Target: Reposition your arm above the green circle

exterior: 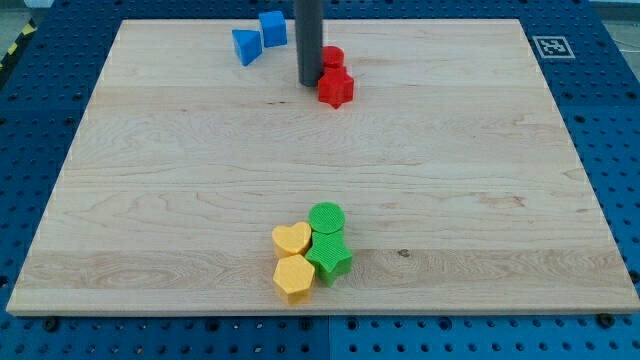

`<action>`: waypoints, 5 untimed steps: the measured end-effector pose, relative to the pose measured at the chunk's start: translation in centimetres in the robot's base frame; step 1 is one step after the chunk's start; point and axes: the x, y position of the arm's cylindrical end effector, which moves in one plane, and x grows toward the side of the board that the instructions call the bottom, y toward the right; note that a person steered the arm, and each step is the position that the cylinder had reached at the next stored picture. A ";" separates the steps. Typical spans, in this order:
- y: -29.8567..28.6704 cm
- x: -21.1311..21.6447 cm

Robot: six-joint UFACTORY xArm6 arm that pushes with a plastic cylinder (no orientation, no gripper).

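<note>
Logging positions: my tip [309, 82] stood at the board's twelve o'clock, just beside the red star [336, 88], holding nothing, being a bare rod. The green circle [327, 217] lay at six o'clock, touching the yellow heart [292, 239]. We judged a straight descent cleanest, stopping short.

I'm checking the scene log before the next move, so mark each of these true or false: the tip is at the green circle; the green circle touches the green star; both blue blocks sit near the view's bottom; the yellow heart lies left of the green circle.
1. My tip is at the green circle. False: it is near the view's top, beside the red star.
2. The green circle touches the green star. True.
3. Both blue blocks sit near the view's bottom. False: they are at the top.
4. The yellow heart lies left of the green circle. True.
</note>
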 end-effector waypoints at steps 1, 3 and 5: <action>0.8 0.0; -0.2 1.4; -10.0 6.7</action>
